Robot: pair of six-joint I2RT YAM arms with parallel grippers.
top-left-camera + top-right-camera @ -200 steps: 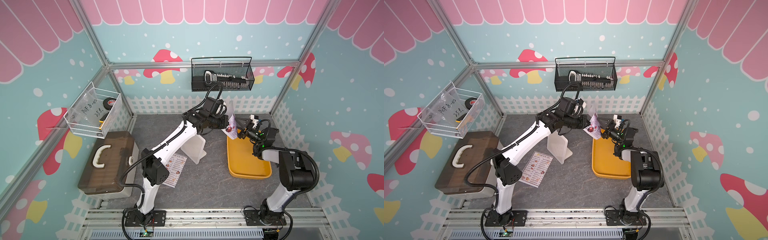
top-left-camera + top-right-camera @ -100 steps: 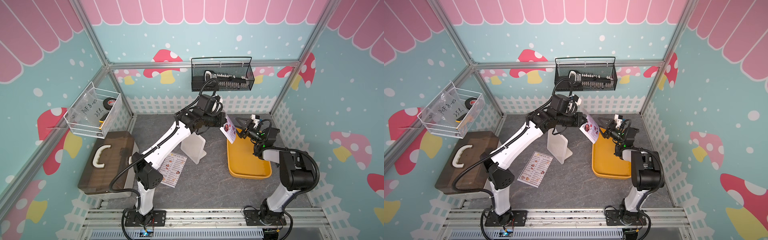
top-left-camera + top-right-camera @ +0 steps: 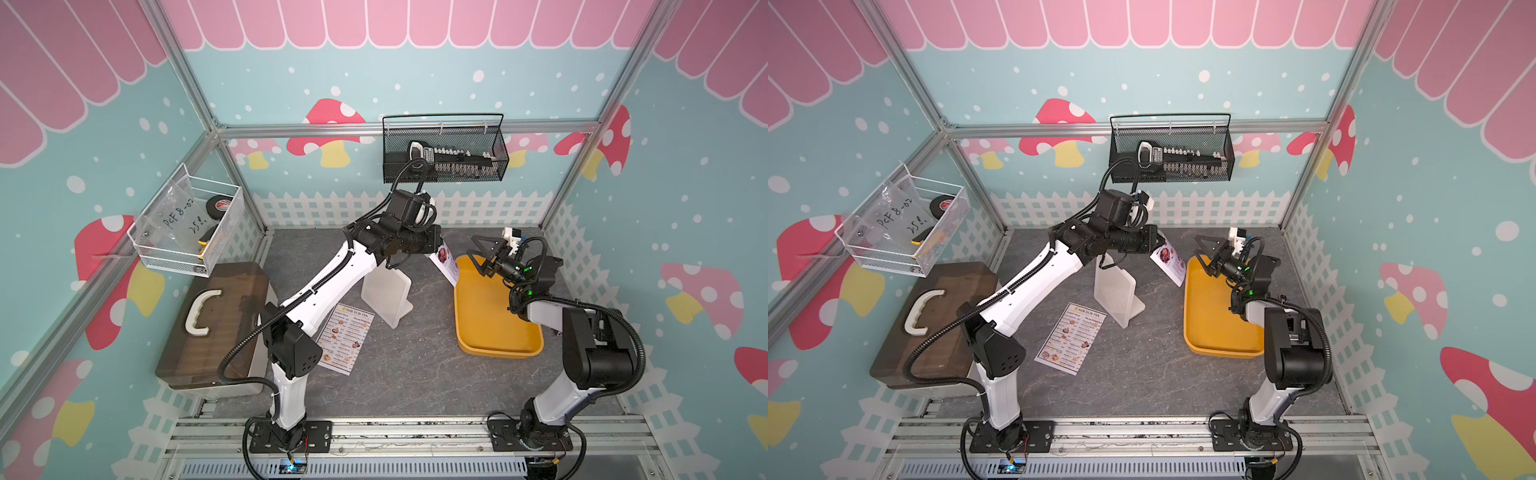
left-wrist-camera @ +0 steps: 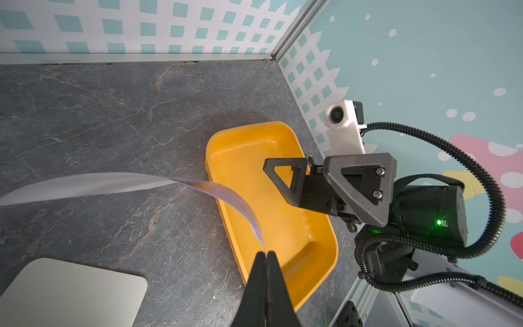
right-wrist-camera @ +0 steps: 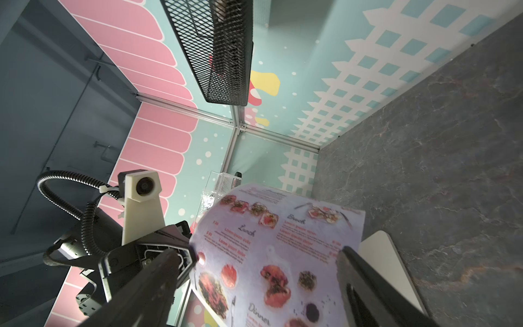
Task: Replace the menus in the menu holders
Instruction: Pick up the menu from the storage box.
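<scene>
My left gripper (image 3: 435, 250) (image 4: 266, 253) is shut on one edge of a menu (image 3: 446, 264) (image 3: 1169, 257), a white sheet with food photos. The sheet hangs tilted in the air over the left rim of the yellow tray (image 3: 498, 353). My right gripper (image 3: 478, 251) (image 5: 259, 253) is open above the tray's far end and faces this menu (image 5: 277, 254), just short of it. The white menu holder (image 3: 386, 297) (image 3: 1115, 293) stands mid-table with no sheet in it. The "DIM SUM INN" menu (image 3: 347, 338) (image 3: 1071, 338) lies flat in front of it.
A brown case (image 3: 216, 324) with a white handle sits at the table's left edge. A black wire basket (image 3: 444, 153) hangs on the back wall, and a white wire basket hangs on the left wall.
The left arm has drawn the held sheet slightly left, away from the right gripper, and the sheet now tilts more. The right gripper has stayed open and hardly moved.
</scene>
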